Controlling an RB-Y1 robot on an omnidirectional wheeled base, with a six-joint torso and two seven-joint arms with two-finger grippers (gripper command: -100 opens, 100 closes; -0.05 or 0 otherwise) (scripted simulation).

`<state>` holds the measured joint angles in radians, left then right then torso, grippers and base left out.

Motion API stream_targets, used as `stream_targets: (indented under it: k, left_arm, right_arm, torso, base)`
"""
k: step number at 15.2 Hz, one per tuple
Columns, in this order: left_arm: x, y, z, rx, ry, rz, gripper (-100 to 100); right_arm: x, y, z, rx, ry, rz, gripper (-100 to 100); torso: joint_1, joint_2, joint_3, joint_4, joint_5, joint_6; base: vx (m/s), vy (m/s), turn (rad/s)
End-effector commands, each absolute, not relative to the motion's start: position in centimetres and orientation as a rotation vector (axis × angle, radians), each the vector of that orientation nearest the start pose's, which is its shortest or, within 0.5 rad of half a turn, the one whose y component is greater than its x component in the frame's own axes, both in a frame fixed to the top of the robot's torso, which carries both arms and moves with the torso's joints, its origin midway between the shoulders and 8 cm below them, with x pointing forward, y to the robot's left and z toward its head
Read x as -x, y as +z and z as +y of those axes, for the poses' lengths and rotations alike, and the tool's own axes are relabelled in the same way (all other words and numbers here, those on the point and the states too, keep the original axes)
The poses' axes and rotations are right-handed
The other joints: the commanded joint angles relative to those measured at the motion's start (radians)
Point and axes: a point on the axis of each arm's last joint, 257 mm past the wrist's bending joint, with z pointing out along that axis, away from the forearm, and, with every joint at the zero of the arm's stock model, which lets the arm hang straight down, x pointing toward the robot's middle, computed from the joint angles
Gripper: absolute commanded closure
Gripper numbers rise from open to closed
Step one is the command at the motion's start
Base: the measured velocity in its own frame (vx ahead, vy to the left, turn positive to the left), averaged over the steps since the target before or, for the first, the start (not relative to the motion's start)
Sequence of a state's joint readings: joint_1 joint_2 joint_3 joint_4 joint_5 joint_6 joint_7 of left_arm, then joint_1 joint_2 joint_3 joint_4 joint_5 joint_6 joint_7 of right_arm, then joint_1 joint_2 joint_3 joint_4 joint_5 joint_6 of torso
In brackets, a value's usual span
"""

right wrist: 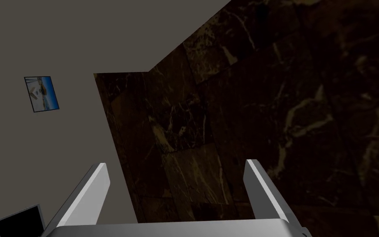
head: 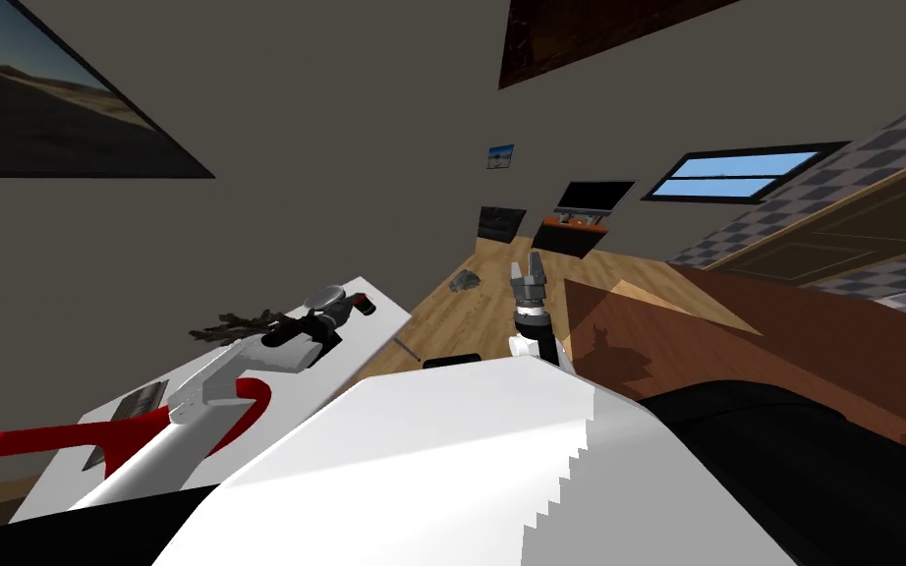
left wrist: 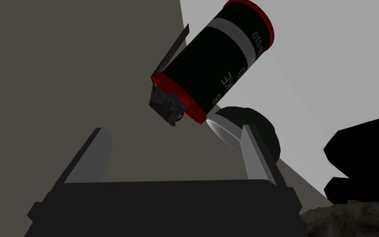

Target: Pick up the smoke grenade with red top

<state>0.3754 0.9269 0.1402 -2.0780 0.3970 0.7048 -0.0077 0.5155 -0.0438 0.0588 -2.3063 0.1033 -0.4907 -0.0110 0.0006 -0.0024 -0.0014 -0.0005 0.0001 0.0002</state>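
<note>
Left gripper (left wrist: 173, 128): fingers spread; nothing between them; reached out over the table (left wrist: 332, 82)
Grenade (left wrist: 213, 61) position: on the white table, near its edge; just ahead of the fingertips, apart from both; offset toward the finger on the table's side
Grenade axis: standing upright on its base; long axis slants away from the gripper
Grenade heading: dark grey fuze end faces the gripper; flat base faces away; lever runs along the wall-side flank
Grenade marks: black body; red rim at each end; grey band; white lettering
Obstruction: dark round disc (left wrist: 266, 131) with a pale face; just beside one finger, close under the fuze-end rim; contact cannot be told
Other items: black lump (left wrist: 365, 160) and rough grey mass (left wrist: 349, 222) on the table, off to the disc's side; red curved piece (head: 97, 432) under the left forearm
Right gripper (right wrist: 175, 163): fingers spread; empty; raised ahead of the chest
</note>
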Motion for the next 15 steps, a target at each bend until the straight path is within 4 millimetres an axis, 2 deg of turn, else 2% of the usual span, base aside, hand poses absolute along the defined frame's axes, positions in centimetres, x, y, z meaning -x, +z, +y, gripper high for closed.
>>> stream_targets:
  k: [1, 6, 8, 15]
  left_arm:
    - [-41.5, -21.3, 47.4, 1.168, -0.378, 1.824, -100]
    - [-40.8, -21.6, 49.3, 1.216, -0.298, 1.849, -100]
    - [-40.3, -21.5, 50.8, 1.249, -0.241, 1.862, -100]
    - [-39.2, -21.3, 53.1, 1.309, -0.143, 1.88, -100]
  right_arm:
    - [-34.4, 2.7, -24.4, -0.57, 1.303, 0.706, 0]
    - [-34.4, 2.7, -24.4, -0.57, 1.303, 0.706, 0]
    - [-34.4, 2.7, -24.4, -0.57, 1.303, 0.706, 0]
    - [-34.4, 2.7, -24.4, -0.57, 1.303, 0.706, 0]
  torso:
    - [0.0, 0.0, 0.0, 0.0, 0.0, 0.0]
    - [0.0, 0.0, 0.0, 0.0, 0.0, 0.0]
    - [0.0, 0.0, 0.0, 0.0, 0.0, 0.0]
    - [0.0, 0.001, 0.0, 0.0, 0.0, 0.0]
  base:
    - [0.031, 0.004, -0.147]
    - [0.026, 0.01, -0.103]
    - [0.03, 0.008, -0.141]
    - [0.024, 0.011, -0.092]
